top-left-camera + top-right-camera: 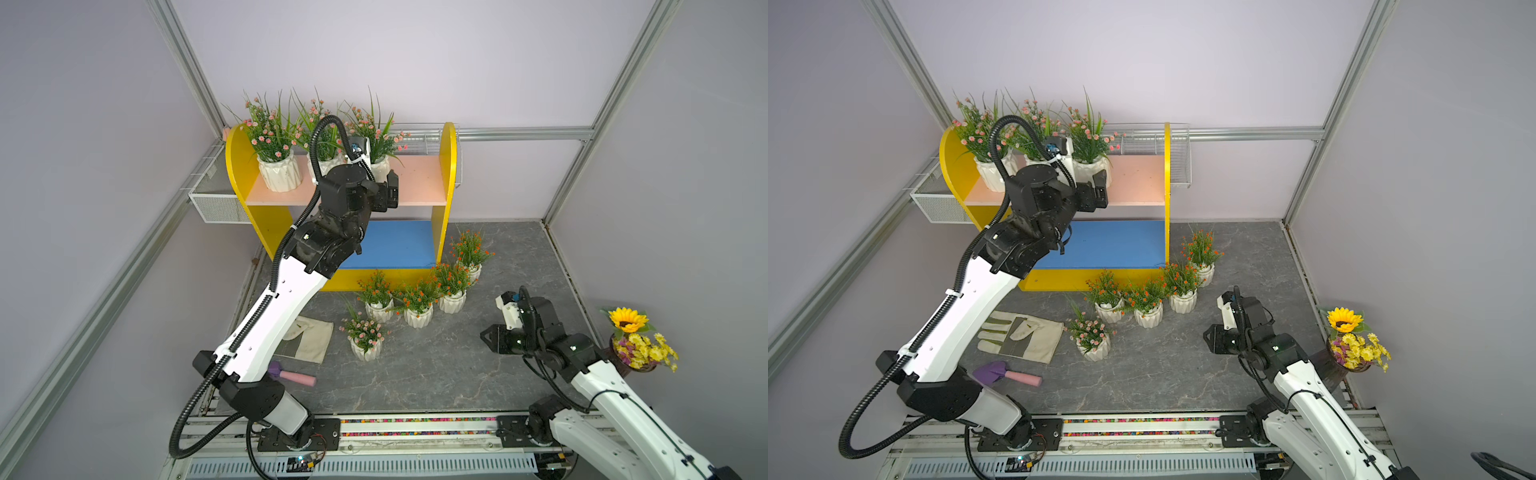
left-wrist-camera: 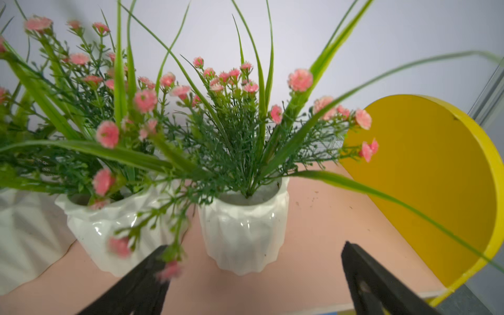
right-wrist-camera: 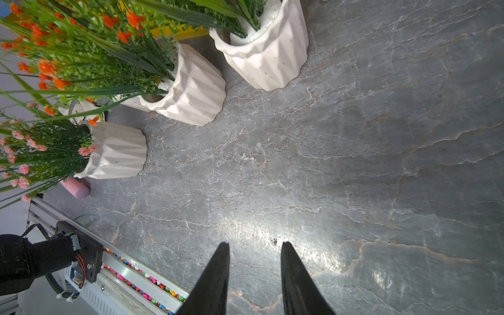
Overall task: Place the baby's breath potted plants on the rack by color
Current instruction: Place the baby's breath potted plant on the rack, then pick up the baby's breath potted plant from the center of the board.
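Three pink plants [image 1: 274, 141] stand on the rack's [image 1: 237, 174] pink upper shelf [image 1: 419, 178], at 12 o'clock on the table [image 1: 457, 374]; the left fingers [image 2: 362, 278] are spread wide and empty just before the rightmost pot [image 2: 242, 229], so that placing looks finished. Next should come the last pink plant [image 1: 365, 336], at 6 o'clock from the rack, calling for a retreat clear of the leaves. Four orange plants [image 1: 415, 301] wait at 5 o'clock; the right fingers [image 3: 215, 286] hang partly open, empty, over bare table.
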Tool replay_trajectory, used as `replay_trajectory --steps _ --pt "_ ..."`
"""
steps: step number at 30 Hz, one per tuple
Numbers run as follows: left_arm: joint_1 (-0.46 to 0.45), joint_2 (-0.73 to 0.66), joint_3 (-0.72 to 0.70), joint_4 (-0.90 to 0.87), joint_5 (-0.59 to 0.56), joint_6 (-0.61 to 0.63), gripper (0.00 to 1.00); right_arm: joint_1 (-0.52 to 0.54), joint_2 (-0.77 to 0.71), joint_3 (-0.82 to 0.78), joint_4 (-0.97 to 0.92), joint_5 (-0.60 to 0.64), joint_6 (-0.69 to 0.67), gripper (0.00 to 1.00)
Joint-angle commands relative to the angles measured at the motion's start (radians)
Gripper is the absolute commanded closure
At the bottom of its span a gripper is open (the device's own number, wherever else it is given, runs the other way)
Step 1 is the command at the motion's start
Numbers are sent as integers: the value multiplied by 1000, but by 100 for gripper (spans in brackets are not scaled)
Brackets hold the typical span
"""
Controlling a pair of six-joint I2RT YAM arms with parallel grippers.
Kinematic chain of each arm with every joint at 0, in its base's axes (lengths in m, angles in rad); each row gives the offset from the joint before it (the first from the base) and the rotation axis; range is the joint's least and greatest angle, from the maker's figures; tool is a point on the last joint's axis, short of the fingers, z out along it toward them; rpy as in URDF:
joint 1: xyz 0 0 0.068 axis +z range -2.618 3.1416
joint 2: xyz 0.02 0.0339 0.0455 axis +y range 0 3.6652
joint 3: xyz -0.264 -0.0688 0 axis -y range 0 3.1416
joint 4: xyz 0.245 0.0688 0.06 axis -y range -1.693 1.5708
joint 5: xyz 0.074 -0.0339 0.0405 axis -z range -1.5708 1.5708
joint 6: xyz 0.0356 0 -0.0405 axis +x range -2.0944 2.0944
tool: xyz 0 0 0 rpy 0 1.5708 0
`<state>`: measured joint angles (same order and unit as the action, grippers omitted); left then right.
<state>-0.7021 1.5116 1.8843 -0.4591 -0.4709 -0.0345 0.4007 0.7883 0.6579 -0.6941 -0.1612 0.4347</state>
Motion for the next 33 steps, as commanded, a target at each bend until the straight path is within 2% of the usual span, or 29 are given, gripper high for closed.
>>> replay_trajectory --steps 1,4,7,10,15,21,25,33 --pt "-10 -92 -136 44 22 -35 0 -1 9 -16 46 -10 20 65" --pt "-13 -198 -306 62 43 -67 1 21 24 -23 92 -17 37 65" --pt "-15 -315 -503 121 113 -97 2 76 61 -32 166 -10 64 65" --pt "-16 -429 -697 201 196 -120 2 167 136 -22 238 35 90 66" --pt "-17 -548 -888 207 186 -185 5 330 261 -3 383 110 158 67" --pt "-17 -669 -1058 185 175 -256 9 500 417 46 503 212 219 69" --pt "-17 -750 -1138 178 170 -299 9 572 525 80 609 238 249 71" --pt "-18 -852 -1143 98 128 -298 10 678 743 215 691 278 252 73"
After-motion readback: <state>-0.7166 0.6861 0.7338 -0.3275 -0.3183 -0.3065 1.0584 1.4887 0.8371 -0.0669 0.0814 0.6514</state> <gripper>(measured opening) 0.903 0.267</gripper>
